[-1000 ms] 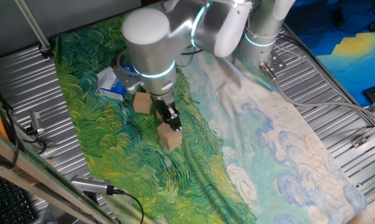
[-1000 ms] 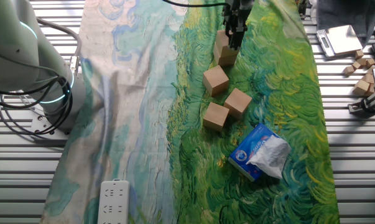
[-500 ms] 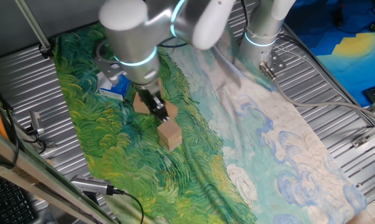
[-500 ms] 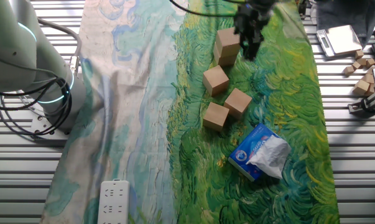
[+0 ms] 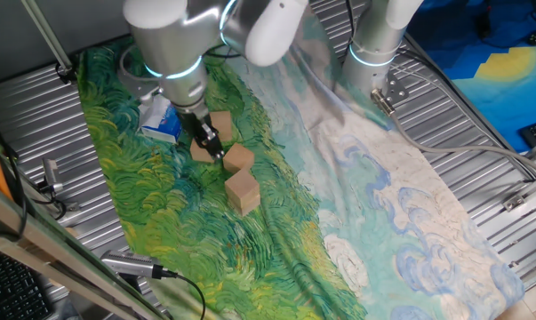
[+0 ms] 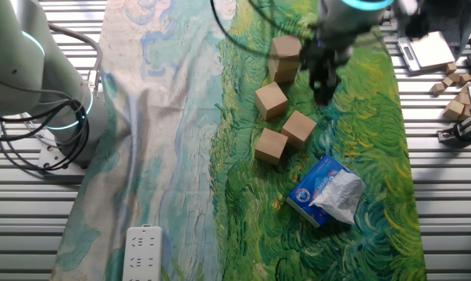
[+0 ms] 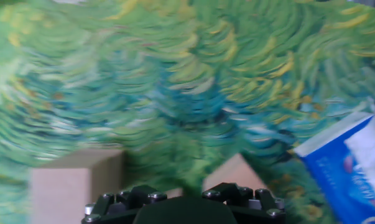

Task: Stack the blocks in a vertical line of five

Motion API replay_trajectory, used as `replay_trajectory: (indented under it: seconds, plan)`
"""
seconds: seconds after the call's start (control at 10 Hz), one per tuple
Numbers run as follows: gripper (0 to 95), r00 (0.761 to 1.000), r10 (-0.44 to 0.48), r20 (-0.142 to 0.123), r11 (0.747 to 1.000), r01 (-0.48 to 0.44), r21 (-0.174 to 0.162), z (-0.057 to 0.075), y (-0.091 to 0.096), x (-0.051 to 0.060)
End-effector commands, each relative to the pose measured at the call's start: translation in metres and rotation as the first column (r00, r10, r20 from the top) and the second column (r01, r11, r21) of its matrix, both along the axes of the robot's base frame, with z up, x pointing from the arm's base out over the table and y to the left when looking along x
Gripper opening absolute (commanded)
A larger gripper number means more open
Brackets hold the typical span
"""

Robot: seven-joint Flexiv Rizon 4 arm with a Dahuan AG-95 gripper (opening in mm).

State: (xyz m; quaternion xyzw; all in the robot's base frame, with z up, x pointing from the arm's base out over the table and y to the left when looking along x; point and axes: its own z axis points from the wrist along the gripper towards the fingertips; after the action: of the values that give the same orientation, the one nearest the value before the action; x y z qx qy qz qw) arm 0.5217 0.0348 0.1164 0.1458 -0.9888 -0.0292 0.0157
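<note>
Five tan wooden blocks lie on the green painted cloth [image 5: 143, 196]. Two are stacked as a short tower [image 5: 243, 191], which also shows in the other fixed view [image 6: 284, 58]. Three loose blocks lie near it [image 6: 271, 100] [image 6: 298, 127] [image 6: 271, 145]. My gripper [image 5: 211, 145] holds nothing and hangs higher than the loose blocks, away from the tower; its jaws look open. It is blurred in the other fixed view [image 6: 322, 84]. The hand view shows two blocks [image 7: 75, 186] [image 7: 237, 174] just below the gripper's base; its fingertips show at the bottom edge.
A blue-and-white soft packet [image 5: 161, 120] lies beside the loose blocks and also shows in the hand view [image 7: 355, 168]. A white power strip [image 6: 144, 254] lies at the cloth's corner. Small wooden pieces [image 6: 454, 94] sit on the slatted metal table [image 6: 446, 195].
The gripper left the top block on the tower and moved away from it toward the loose blocks near the packet. The blocks have not moved.
</note>
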Motion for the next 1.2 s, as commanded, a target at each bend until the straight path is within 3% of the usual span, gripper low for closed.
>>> replay_trajectory:
  seconds: [0.1, 0.4, 0.6, 0.9, 1.2]
  plan:
    - [76.0, 0.999, 0.032, 0.029, 0.999, -0.032, 0.000, -0.019, -0.015, 0.000]
    - [76.0, 0.996, 0.082, 0.047, 0.997, -0.082, 0.002, -0.038, -0.025, -0.001]
    - [76.0, 0.981, 0.183, 0.056, 0.983, -0.184, -0.002, -0.047, -0.030, -0.004]
    - [76.0, 0.939, 0.338, 0.070, 0.941, -0.338, -0.016, -0.048, -0.031, -0.006]
    - [76.0, 0.917, 0.390, 0.085, 0.921, -0.390, -0.016, -0.048, -0.031, -0.010]
